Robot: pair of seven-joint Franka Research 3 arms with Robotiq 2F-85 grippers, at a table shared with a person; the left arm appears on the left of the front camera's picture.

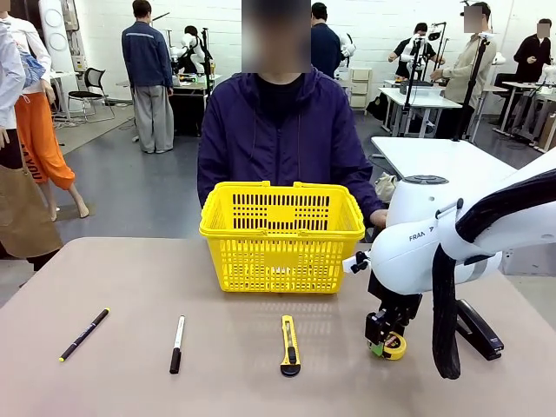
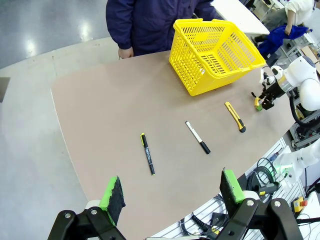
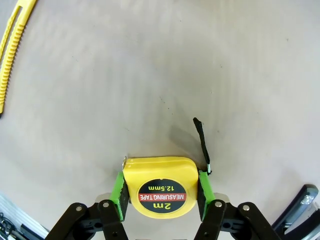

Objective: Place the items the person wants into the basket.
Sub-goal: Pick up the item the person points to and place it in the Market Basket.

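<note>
Yellow tape (image 3: 160, 186) sat clamped by its narrow edges in the right gripper (image 1: 386, 334), at table (image 1: 130, 287) level, right of the knife (image 1: 289, 346), near the basket (image 1: 282, 261). Judged light, rigid, smooth-shelled; the narrow edges suit the grip. Left gripper (image 2: 170, 192) gaped wide.
</note>
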